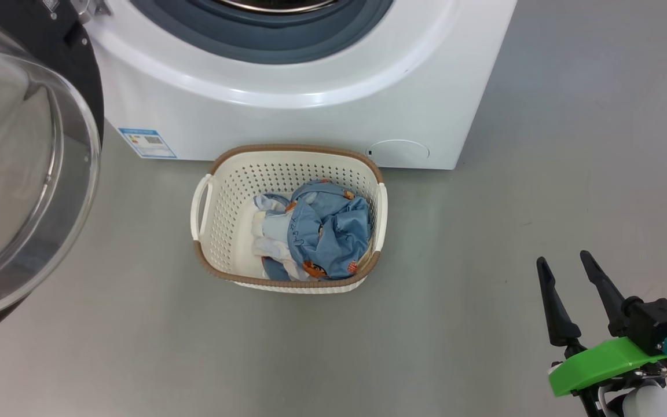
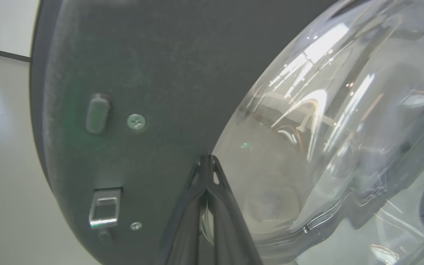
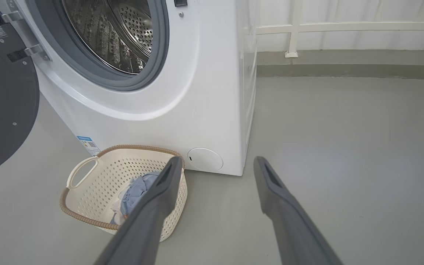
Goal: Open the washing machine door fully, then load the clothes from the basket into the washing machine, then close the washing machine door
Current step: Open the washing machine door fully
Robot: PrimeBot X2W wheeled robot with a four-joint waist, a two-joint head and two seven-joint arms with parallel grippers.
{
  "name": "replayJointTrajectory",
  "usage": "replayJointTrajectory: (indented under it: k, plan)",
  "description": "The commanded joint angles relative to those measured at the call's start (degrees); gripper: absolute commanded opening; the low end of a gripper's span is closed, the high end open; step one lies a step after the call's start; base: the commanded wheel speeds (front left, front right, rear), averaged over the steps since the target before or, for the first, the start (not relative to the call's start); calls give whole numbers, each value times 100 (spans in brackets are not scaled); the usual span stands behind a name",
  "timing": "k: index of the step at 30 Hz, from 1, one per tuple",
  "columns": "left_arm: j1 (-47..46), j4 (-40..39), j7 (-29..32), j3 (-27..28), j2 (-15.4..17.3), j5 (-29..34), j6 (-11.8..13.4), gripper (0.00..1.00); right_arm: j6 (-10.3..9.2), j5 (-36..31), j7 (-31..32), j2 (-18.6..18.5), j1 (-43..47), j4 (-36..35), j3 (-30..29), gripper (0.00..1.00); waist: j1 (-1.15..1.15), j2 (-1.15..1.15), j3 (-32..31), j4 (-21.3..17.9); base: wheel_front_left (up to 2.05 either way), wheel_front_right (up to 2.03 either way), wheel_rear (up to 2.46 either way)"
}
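The right gripper [image 1: 563, 260] hovered high over the floor [image 1: 484, 289], fingers spread wide and empty. The left gripper [image 2: 207, 162] was pinched closed on nothing, its tips right at the door's [image 2: 142, 73] inner face by the edge of the glass bowl [image 2: 326, 129]; contact could not be told. The clothes [image 1: 316, 231] lay ahead and left of the right gripper, heaped in the right half of the basket [image 1: 235, 191], so the right arm looked the nearer. The basket's long axis ran across the washer's [image 1: 287, 116] front, just beside its base. Its right wall and handle [image 1: 382, 208] stood between gripper and heap, so a reach from above seemed cleaner. Beyond, the drum [image 3: 123, 36] gaped, and the door hung open to the left, clear of that path.
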Motion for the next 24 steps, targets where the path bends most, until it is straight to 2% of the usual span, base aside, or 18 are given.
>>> replayJointTrajectory:
  k: [1,12,21,22,23,24]
  plan:
    - [22,-192,-29,127,260,84,-30,0,17,-40,-46,-10,-109,-96,119,100,0,0,-42,7,0,0,0]
    - [452,-756,-29,-60,46,262,-184,0,17,3,-59,76,-38,6,160,100,0,0,-330,10,0,0,0]
    - [1281,-1616,-29,-935,-88,-33,-217,0,17,75,-67,145,20,88,235,100,0,0,-632,-63,0,0,0]
    - [1378,-1669,-29,-1036,-89,-96,-217,21,17,82,-67,149,27,87,243,100,0,0,-659,-79,0,0,0]
    - [1470,-1731,-29,-1131,-90,-158,-217,33,17,90,-67,153,34,81,246,100,0,0,-681,-94,0,0,0]
    - [1560,-1785,-29,-1210,-90,-228,-214,50,17,98,-67,157,45,79,253,100,0,0,-707,-110,0,0,0]
